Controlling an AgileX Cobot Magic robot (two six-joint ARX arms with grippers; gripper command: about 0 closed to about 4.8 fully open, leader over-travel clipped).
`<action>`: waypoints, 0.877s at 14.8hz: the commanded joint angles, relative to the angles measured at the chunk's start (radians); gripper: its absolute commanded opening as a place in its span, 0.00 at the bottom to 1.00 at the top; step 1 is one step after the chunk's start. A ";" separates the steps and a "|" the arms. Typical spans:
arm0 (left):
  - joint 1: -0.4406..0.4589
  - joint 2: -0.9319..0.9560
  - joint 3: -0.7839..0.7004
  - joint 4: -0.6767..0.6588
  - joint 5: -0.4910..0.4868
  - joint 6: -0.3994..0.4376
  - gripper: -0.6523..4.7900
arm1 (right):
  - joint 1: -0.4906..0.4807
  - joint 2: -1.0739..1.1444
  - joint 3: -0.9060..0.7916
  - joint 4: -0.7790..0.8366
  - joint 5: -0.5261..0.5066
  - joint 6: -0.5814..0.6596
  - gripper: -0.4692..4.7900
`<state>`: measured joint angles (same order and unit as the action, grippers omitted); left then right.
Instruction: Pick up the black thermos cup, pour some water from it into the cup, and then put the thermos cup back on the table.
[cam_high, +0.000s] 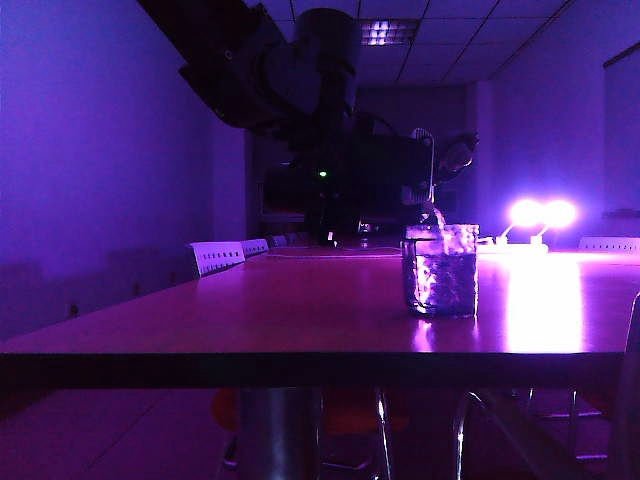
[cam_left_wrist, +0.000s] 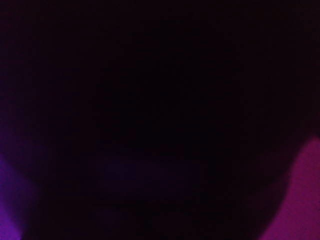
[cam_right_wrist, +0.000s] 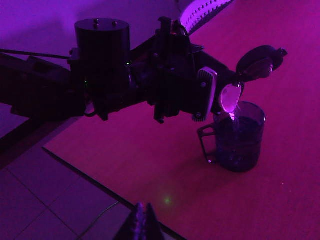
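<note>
The left gripper (cam_right_wrist: 212, 97) is clasping the thermos (cam_right_wrist: 227, 87), tipped nearly level above the cup (cam_right_wrist: 240, 137); its fingers (cam_right_wrist: 205, 95) are pressing the flask's body, while its own wrist view is showing mostly darkness. The thermos's flip lid (cam_right_wrist: 260, 62) is hanging open past the spout, and a thin stream of water (cam_high: 438, 218) is falling from the spout into the cup. The cup is standing upright on the table (cam_high: 300, 310), already partly filled, with its handle (cam_right_wrist: 204, 142) turned toward the arm.

The right gripper (cam_right_wrist: 141, 220) is hovering well apart from the pour, out past the table's edge, its fingers lying together with nothing between them.

To pour well, the tilt should be held steady so that the stream lands inside the rim, away from the wall. The likely risk is an overflow or a splash if the tilt deepens. The thermos should be righted above the cup before being set down beside it.
</note>
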<state>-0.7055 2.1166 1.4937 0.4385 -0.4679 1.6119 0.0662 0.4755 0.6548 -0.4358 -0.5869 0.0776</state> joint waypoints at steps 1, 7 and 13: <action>-0.002 -0.016 0.011 0.050 -0.011 0.012 0.73 | 0.000 0.000 0.005 0.012 -0.004 -0.003 0.09; -0.002 -0.016 0.011 0.050 -0.011 0.016 0.73 | 0.000 0.000 0.005 0.012 -0.004 -0.003 0.09; -0.002 -0.016 0.011 0.050 -0.018 0.037 0.73 | 0.000 0.000 0.005 0.012 -0.004 -0.003 0.09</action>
<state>-0.7082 2.1166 1.4944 0.4461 -0.4736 1.6417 0.0662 0.4755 0.6548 -0.4358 -0.5873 0.0776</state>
